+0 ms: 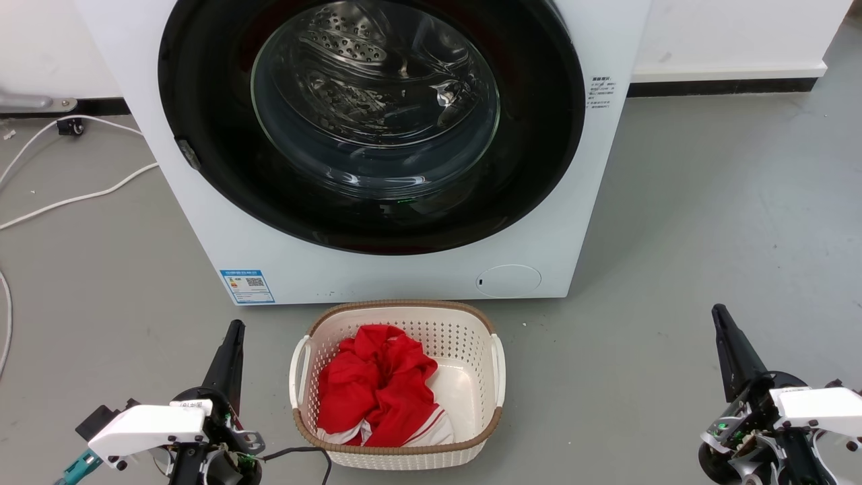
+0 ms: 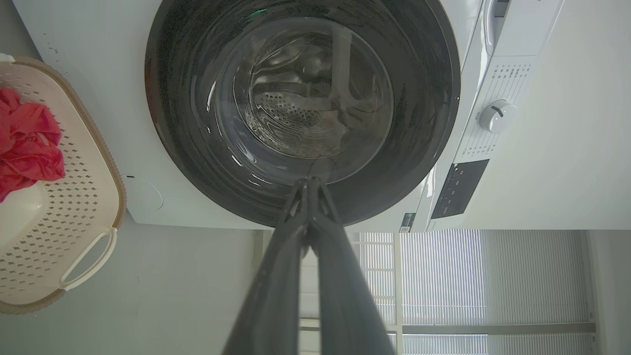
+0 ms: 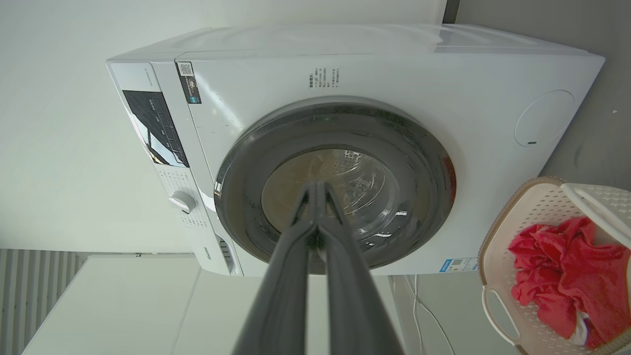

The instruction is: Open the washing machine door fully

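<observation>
Washing machine door (image 1: 202, 155): round glossy black, bulging glass.

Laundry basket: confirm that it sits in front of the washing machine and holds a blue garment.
Not blue: the garment in the laundry basket is red, as the head view shows. The basket does sit in front of the washing machine.

The washing machine (image 1: 404, 276) stands on the floor (image 1: 707, 222), with the washing machine door (image 1: 374, 114) lying flush in its front face. Just before it on the floor sits a basket (image 1: 397, 306) with a garment (image 1: 377, 391) in it. The left claw (image 1: 235, 330) is near the basket's left, and the right claw (image 1: 719, 313) is well off to its right. Cables (image 1: 74, 199) trail over the floor left of the machine.
</observation>
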Controlling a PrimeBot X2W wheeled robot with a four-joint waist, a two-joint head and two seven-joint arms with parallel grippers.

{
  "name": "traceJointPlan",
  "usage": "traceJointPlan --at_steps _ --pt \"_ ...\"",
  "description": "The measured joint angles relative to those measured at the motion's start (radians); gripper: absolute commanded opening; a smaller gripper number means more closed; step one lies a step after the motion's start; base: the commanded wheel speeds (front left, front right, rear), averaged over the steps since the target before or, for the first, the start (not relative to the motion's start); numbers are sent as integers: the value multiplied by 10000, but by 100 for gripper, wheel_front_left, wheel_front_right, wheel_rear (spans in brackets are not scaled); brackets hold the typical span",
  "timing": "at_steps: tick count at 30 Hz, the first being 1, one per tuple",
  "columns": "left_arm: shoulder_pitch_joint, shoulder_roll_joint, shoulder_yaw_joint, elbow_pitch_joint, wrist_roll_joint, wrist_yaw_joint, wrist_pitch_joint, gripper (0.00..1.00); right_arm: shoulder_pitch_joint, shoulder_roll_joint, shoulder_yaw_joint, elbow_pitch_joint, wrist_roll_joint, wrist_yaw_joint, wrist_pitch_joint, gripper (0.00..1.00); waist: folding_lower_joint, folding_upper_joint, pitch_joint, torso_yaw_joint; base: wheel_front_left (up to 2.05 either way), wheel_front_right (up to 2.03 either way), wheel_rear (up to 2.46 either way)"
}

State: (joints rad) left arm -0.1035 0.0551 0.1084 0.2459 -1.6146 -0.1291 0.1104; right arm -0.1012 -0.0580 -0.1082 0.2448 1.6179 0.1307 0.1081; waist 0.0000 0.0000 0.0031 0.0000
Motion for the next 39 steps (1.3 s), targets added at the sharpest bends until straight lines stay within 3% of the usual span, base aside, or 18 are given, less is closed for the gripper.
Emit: traceJointPlan --at_steps 15,16,17,18,19,30,39 --pt "-1 -10 12 0 2 0 10 0 -5 10 -13 2 -17 0 27 0 0 0 0 0 0 0 0" --pt "-2 -12 12 0 2 0 10 100 -5 12 -13 2 -17 0 27 100 0 0 0 0 0 0 0" --pt "23 -17 0 54 0 2 10 100 33 13 -10 46 -13 0 25 100 0 0 -1 0 0 0 0" --pt "84 -33 -13 146 0 4 10 0 96 19 -6 136 -12 0 25 0 0 0 0 0 0 0 0" --pt "181 -54 -29 230 0 10 10 100 190 25 -4 222 -12 0 25 100 0 0 0 0 0 0 0" --pt "269 -69 -640 40 176 13 -502 100 440 48 134 -115 -439 -2 -481 100 0 0 16 2 0 0 0" --pt "217 -67 -669 -412 1521 13 -909 100 598 27 284 -644 -2276 -2 -888 100 0 0 31 3 0 0 0"
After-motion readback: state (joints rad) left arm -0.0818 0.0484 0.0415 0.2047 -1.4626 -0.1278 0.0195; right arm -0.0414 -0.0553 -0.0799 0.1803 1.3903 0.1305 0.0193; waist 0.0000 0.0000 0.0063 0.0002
